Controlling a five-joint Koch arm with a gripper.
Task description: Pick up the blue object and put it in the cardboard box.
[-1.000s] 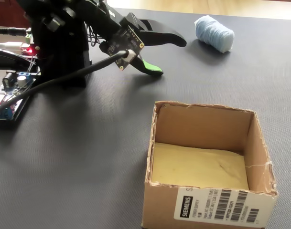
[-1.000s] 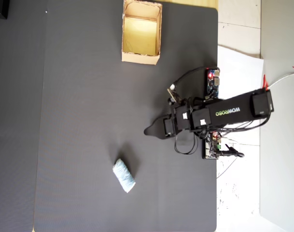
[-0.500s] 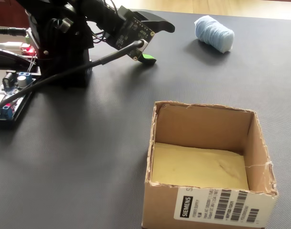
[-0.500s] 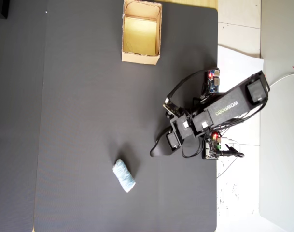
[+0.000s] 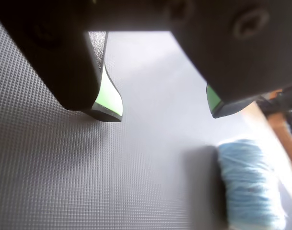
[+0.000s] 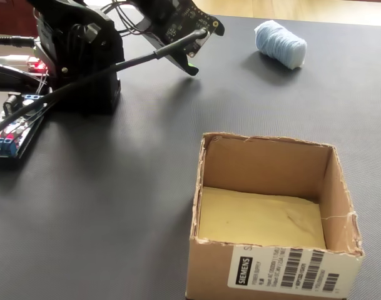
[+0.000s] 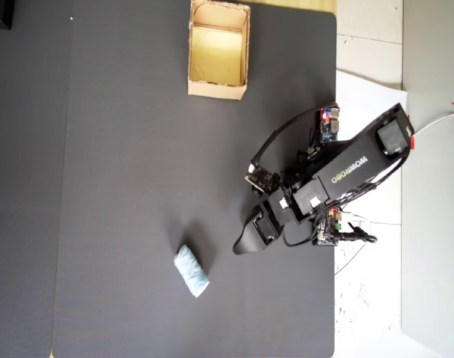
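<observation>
The blue roll (image 7: pixel 192 271) lies alone on the dark mat (image 7: pixel 122 186) that covers the table, toward the mat's lower edge in the overhead view, with nothing touching it. In the wrist view it shows at the lower right (image 5: pixel 249 184), beyond and to one side of the jaws, not between them. The jaws (image 5: pixel 162 108) are spread, their green-lined tips apart with bare mat between and nothing held.

Over the last second the arm (image 7: pixel 338 168) has swung from pointing straight across the mat to angling down toward the roll, so the jaws (image 7: pixel 238 246) now sit near it but clear of it. I judge this to be the approach: the reach has begun and the grasp has not.

The cardboard box (image 7: pixel 218 91) stands empty at the mat's top edge, well apart from the roll.
</observation>
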